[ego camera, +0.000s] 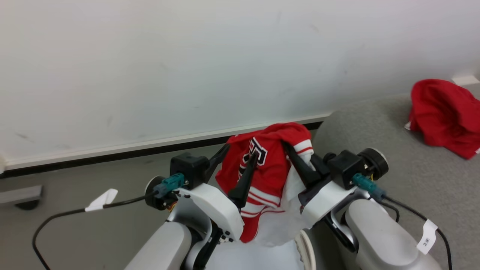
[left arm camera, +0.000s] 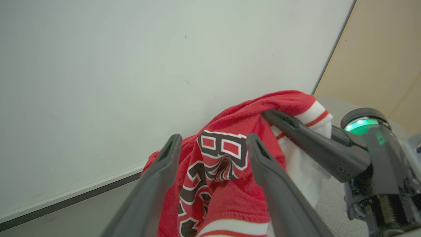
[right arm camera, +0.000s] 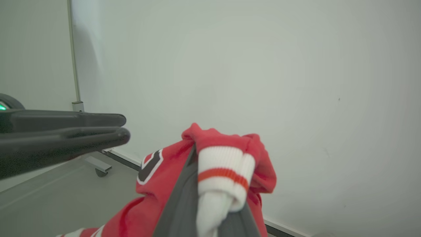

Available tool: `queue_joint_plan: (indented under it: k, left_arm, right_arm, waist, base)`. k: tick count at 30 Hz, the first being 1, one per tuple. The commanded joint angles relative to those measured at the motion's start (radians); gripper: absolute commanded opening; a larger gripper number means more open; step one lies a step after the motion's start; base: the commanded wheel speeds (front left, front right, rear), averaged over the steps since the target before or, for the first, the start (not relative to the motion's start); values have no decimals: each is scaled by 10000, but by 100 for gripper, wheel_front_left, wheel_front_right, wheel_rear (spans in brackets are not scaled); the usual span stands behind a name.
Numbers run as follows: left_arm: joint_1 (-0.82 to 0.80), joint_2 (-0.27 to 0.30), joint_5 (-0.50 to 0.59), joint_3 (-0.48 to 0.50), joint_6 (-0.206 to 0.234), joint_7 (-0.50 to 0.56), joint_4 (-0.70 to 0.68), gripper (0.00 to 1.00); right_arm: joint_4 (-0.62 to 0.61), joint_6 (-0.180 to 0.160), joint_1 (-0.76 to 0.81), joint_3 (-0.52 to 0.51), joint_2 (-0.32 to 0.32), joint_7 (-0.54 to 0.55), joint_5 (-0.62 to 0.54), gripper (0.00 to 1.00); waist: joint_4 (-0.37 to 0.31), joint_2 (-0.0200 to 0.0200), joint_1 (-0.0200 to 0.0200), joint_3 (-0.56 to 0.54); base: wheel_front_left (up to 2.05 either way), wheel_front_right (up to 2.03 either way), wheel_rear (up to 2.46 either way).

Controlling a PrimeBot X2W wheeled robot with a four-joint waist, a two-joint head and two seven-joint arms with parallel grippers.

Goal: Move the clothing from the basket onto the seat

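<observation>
Far to the left of the red jersey [ego camera: 268, 165], a grey castor foot [ego camera: 22, 197] stands on the floor by the dark skirting of the white wall [ego camera: 187, 67]. Nearer the jersey, a black cable with a white tag [ego camera: 101, 198] runs to the left wrist.

Just left of the jersey, the left gripper [ego camera: 241, 150] has its jaws spread wide and holds nothing. In its own wrist view the black-and-white lettering of the jersey shows between the two fingers [left arm camera: 154, 184]. The right wrist view shows these fingers side on, with a gap between their tips and the cloth.

The jersey hangs in the air in front of the wall, bunched at the top and draping down between the two forearms, with white cloth below its striped hem.

At the jersey's upper right edge, the right gripper [ego camera: 287, 146] is clamped tight on a fold of red cloth next to the white cuff with its red band [right arm camera: 223, 171]. The cuff sits between that gripper's grey fingers, and the garment's weight hangs from this grip.

To the right of the jersey lies the seat [ego camera: 375, 127], grey and rounded at its near corner. The jersey is not on it. Well to the right, on the seat's surface by the wall, a second red garment [ego camera: 444, 112] lies in a crumpled heap.
</observation>
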Motion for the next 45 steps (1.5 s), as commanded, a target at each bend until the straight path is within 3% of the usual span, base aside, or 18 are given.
queue_joint_plan:
  k: [1, 16, 23, 29, 34, 41, 45]
  left_arm:
    - [80, 57, 78, -7, 5, -37, -9, 100]
    - [-46, 272, 184, -215, -222, -491, 173, 100]
    - [-204, 151, 185, -414, -329, -506, 293, 100]
    - [-540, 80, 343, -607, -397, -482, 347, 100]
    - [-1059, -31, 667, -1016, -608, -485, 356, 100]
    - [-2235, -173, 1217, -1629, -993, -284, 357, 100]
    - [-2845, -262, 1447, -1813, -1169, -407, 420, 100]
  right_arm:
    - [-70, -22, -161, -205, -21, 3, -182, 0]
    - [-1391, -22, 250, -1464, -564, 3, -627, 0]
    - [-2088, -23, 660, -1919, -959, 5, -594, 0]
    - [-2470, -23, 899, -2209, -1161, 3, -542, 0]
    - [-2595, -23, 364, -2728, -1439, 3, -600, 0]
    - [-2298, -23, -1314, -4241, -2287, 6, -405, 0]
    - [-1641, -23, -2683, -5102, -3191, 3, -449, 0]
  waist:
    - [-462, 0, 0, 211]
    - [-3138, 0, 0, 962]
    - [-3882, 0, 0, 1239]
    - [-3930, 0, 0, 1676]
    - [-3463, 0, 0, 2515]
    - [-2453, 0, 0, 4416]
    - [-1872, 0, 0, 5320]
  base:
    - [0, 0, 0]
    - [0, 0, 0]
    - [0, 0, 0]
    - [0, 0, 0]
    - [0, 0, 0]
    - [0, 0, 0]
    - [0, 0, 0]
